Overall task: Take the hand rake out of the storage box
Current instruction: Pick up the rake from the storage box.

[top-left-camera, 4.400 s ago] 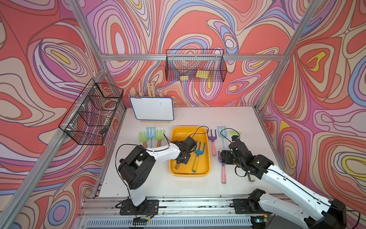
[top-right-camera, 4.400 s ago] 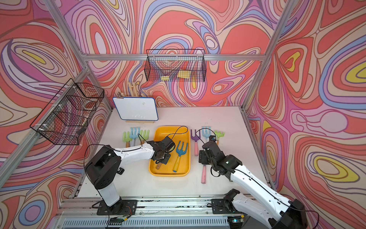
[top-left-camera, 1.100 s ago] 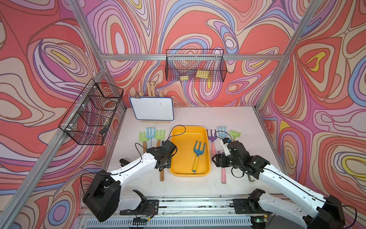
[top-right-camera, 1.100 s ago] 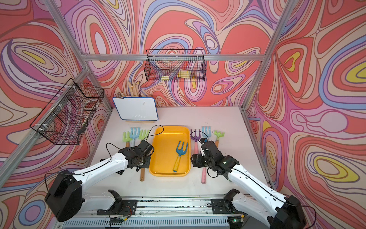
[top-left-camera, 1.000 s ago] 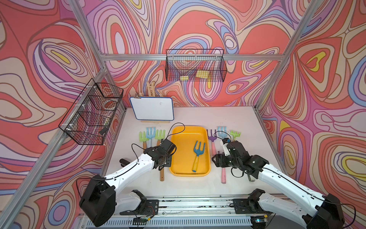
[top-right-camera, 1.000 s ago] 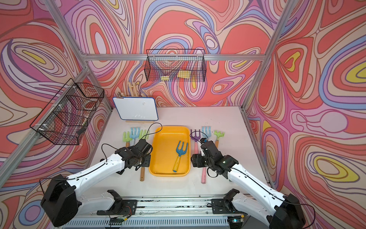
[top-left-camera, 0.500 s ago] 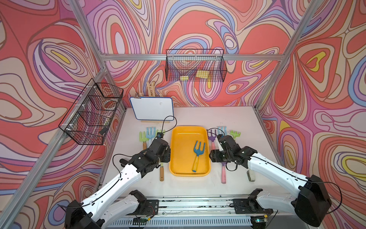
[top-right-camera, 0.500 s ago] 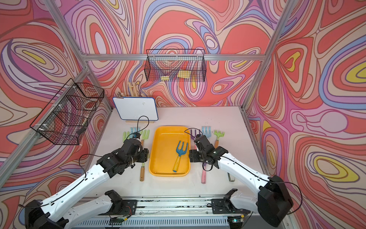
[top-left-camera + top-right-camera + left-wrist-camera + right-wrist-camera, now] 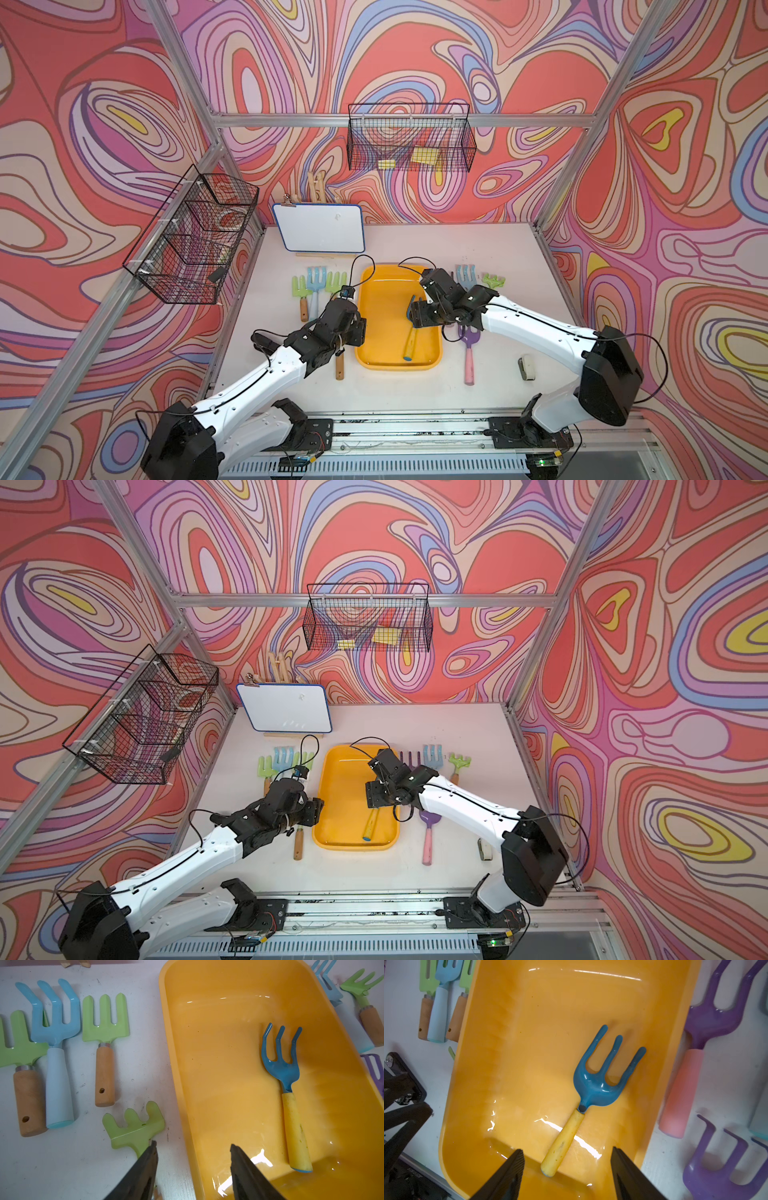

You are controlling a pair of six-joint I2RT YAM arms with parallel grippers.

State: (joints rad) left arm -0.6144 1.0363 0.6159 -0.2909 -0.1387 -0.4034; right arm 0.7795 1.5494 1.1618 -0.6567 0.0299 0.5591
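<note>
Yellow-orange plastic, glossy inside and rounded at the corners: looking at the tray (image 9: 508, 1043) on the white table (image 9: 415, 395). Finding the rake (image 9: 602, 1084) lying flat in it, nearer its right wall, with 3 blunt blue prongs and a scuffed yellow handle. Losing most of those prongs under the right arm (image 9: 519, 328) in both top views, seeing mainly the handle there. Reading the right gripper (image 9: 566, 1151) as spread wide and empty, hanging above the rake, clear of it. Reading the left gripper (image 9: 192, 1147) as spread too, poised over the tray's left rim, hiding the neck of a green rake (image 9: 135, 1128) behind 1 finger (image 9: 143, 1167).
</note>
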